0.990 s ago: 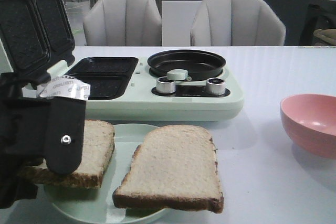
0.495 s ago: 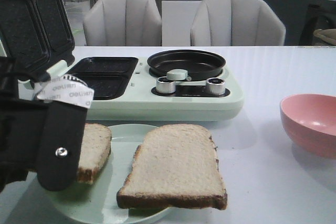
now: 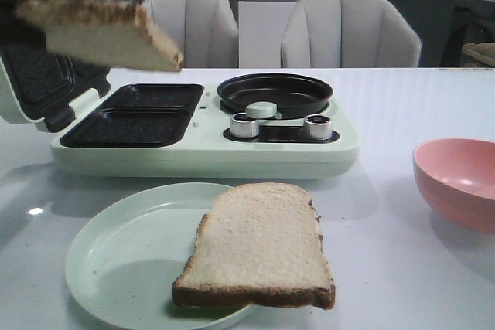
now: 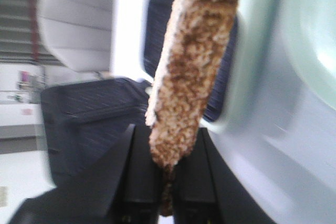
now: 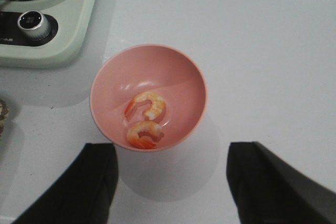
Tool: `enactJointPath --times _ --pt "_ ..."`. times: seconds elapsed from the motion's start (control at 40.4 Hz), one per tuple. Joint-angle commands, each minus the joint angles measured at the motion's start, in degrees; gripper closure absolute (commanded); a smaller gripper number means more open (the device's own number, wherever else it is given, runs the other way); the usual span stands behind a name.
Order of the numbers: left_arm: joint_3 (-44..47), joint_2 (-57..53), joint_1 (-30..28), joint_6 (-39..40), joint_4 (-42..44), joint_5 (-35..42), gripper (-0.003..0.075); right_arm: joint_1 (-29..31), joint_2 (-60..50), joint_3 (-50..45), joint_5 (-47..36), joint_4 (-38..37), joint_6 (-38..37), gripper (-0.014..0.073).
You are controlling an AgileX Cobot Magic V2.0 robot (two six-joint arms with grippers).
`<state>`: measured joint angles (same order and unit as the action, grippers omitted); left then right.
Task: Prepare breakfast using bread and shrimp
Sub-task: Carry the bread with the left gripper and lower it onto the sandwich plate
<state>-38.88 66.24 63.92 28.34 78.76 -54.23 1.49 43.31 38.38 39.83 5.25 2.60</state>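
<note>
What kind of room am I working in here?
Likely a dining or showroom-style kitchen area: padded chairs behind a white table, a breakfast-maker appliance with griddle and pan, and a counter at the back.

Raised lid flanks the uncovered grill wells.

The pincer clamps a bread slice edge-on (crust facing us) above the sandwich maker.

even indoor light; soft shadows; left wrist view motion-blurred; table glare
</note>
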Motion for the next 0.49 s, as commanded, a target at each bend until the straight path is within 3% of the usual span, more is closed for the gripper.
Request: enactJointPath --times 0.0,0.346,0.47 --pt "-5.59 -0.90 -1.95 0.78 8.29 -0.83 0.0620 -0.02 -0.05 1.90 -3.31 0.34 0.52 0.0045" --pt "-18.64 9.02 -19.86 0.78 12.17 16.94 0.0620 -0.02 -0.05 1.90 -3.26 0.34 0.52 0.0045" --pt "-21.99 13.95 -24.62 0.78 12.17 19.99 0.0620 -0.02 -0.05 1.90 -3.26 0.34 0.52 0.0045"
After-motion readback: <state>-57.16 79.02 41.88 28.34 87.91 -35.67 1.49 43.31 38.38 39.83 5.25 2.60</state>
